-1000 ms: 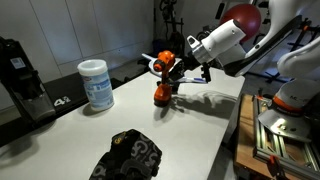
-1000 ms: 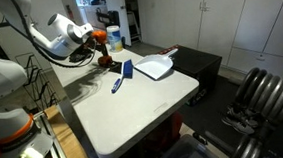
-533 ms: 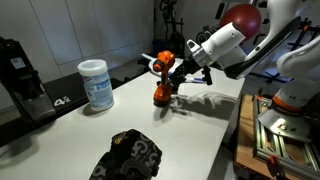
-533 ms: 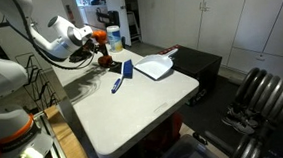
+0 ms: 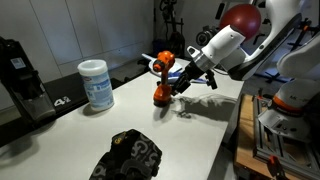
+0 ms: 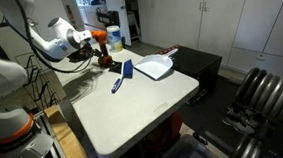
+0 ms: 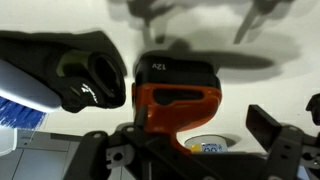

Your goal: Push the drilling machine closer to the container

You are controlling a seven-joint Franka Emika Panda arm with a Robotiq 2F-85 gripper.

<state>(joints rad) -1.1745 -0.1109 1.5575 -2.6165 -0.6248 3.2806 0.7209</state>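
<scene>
Our hand (image 5: 178, 84) is open, its fingers spread to either side of the drilling machine (image 5: 162, 82) and clamping nothing. The drilling machine stands upright on the table (image 5: 70, 135), well apart from the container (image 5: 95, 85). We should press low on its body, slowly and straight toward the container, so it doesn't topple.

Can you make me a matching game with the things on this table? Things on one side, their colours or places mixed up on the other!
Things:
1. drilling machine
2. container
3. lumpy object
4. dustpan

Clues:
a. white with a pale blue label
b. black with grey markings
c. orange and black
d. lying beside a blue-handled tool

Pairs: 1-c, 2-a, 3-b, 4-d
</scene>
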